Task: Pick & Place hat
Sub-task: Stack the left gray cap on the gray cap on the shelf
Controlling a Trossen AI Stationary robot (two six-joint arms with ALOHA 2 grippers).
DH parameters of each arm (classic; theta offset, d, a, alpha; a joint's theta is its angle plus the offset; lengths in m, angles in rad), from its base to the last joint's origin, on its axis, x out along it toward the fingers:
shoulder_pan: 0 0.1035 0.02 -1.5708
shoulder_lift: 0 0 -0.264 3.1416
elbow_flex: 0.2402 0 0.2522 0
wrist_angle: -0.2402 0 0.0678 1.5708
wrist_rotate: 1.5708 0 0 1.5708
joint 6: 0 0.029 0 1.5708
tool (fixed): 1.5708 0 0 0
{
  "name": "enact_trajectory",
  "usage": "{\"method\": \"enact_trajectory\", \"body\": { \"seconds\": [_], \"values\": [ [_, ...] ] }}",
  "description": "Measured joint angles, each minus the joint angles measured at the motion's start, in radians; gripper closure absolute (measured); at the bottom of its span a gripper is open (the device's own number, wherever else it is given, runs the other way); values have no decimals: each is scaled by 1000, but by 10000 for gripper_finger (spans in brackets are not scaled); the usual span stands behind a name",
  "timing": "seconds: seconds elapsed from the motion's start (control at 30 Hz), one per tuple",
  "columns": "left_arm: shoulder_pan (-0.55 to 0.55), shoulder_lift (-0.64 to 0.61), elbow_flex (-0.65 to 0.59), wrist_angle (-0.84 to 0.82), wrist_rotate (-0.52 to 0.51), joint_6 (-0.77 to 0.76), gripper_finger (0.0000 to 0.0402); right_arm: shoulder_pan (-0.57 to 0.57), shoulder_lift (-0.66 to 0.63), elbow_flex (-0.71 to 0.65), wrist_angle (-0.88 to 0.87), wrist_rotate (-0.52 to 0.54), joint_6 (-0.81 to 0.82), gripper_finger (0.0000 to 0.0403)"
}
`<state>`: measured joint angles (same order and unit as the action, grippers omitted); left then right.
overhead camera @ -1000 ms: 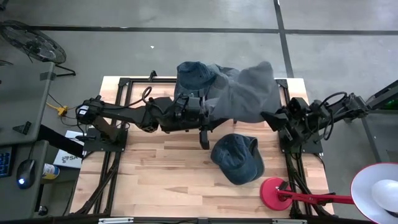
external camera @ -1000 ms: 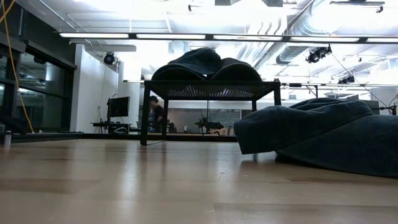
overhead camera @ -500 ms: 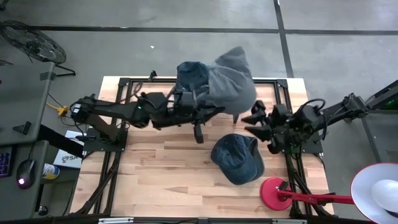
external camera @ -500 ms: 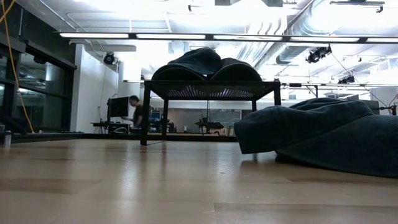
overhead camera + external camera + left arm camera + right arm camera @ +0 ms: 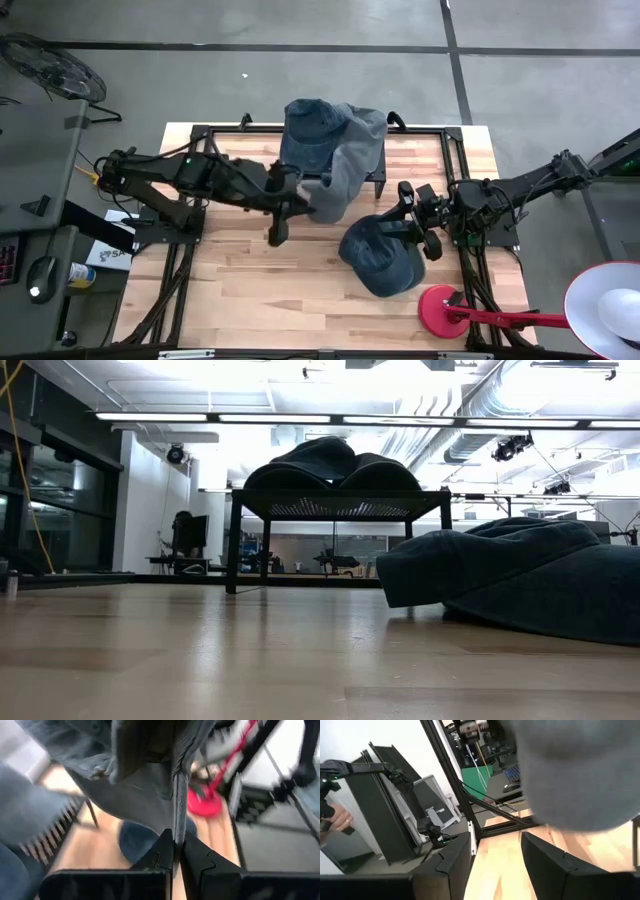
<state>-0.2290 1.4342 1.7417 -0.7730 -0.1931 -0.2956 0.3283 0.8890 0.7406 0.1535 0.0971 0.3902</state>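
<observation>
One grey hat (image 5: 345,175) half hides the rack (image 5: 381,181) beneath.

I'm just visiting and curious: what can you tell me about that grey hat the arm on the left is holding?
The grey hat is soft, floppy cloth, lighter than the blue hats nearby. It hangs crumpled, in the air clear of the blue hat on the black rack, its upper part over the rack and its lower edge down toward the wooden table. The left hand is shut on a thin fold of its edge. The right hand is open and apart from it.
</observation>
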Motion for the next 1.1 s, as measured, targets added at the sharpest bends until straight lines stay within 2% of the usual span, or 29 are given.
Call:
{"method": "enact_trajectory", "body": {
  "seconds": [0.23,0.37,0.6,0.8,1.1],
  "values": [
    [-67,7,0,-199,72,-119,395,0,0,2,-10,40,-116,236],
    [-109,16,1,-221,64,-152,395,0,7,66,-123,108,-226,236],
    [-140,27,0,-260,49,-208,395,-3,97,302,-403,230,-387,235],
    [-138,26,0,-259,44,-213,395,-9,258,537,-612,245,-530,236],
    [-138,26,0,-309,46,-233,395,-28,460,789,-802,337,-680,236]
  ]
}}
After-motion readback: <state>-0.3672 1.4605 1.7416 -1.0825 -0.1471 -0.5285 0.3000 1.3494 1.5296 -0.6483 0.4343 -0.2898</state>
